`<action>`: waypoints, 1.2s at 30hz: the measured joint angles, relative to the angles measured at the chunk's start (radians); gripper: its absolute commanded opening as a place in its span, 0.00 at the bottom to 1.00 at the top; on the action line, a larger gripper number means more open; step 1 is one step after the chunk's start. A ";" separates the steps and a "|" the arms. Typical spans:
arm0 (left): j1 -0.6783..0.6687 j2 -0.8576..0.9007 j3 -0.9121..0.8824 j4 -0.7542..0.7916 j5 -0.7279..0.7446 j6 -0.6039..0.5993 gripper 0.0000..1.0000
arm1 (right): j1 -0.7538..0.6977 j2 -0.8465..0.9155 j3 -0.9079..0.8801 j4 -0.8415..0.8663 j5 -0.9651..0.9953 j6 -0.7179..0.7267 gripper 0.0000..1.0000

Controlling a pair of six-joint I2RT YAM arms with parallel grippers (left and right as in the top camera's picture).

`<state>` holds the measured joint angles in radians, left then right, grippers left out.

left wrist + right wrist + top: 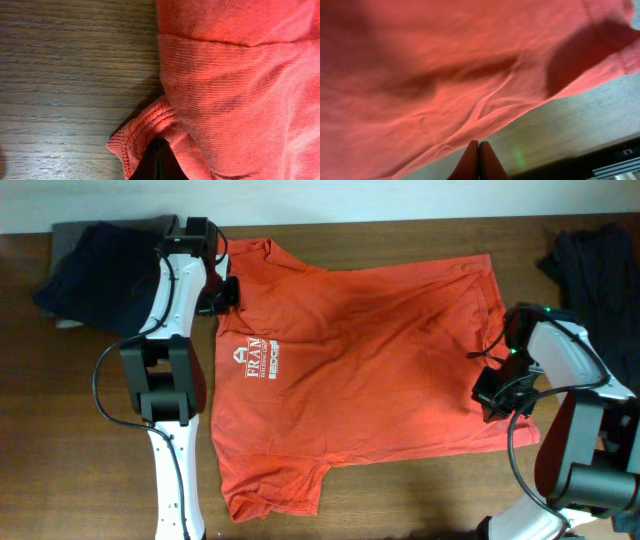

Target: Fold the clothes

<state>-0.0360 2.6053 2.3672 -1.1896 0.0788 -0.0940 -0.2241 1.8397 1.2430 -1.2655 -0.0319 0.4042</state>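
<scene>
Clamped tight on ribbed collar (pixel 145 131) with left gripper (pixel 228 292); noted T-shirt (pixel 380 350) spread mostly flat across table (pixel 420 500); apparently held right gripper (pixel 494 394) shut but empty near hem; lift both ends level, keep cloth taut, fold over evenly.

Even overhead light, soft shadows; T-shirt (pixel 420 75) blurred in right wrist view.

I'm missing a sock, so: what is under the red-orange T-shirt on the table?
Only the wooden table shows at the edges of the T-shirt. Whatever lies beneath the spread fabric is covered and cannot be seen; no bump clearly suggests anything under it.
</scene>
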 measured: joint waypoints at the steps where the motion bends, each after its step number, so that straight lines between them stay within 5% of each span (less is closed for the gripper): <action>1: 0.002 0.000 0.000 0.000 -0.002 0.000 0.01 | -0.012 0.000 -0.002 0.002 0.002 0.001 0.04; 36: 0.122 -0.012 -0.002 -0.086 -0.061 -0.039 0.01 | -0.327 0.000 -0.100 0.065 0.023 0.083 0.04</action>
<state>0.0864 2.5931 2.3650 -1.2755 0.0177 -0.1326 -0.5507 1.8397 1.1427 -1.2003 -0.0086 0.4873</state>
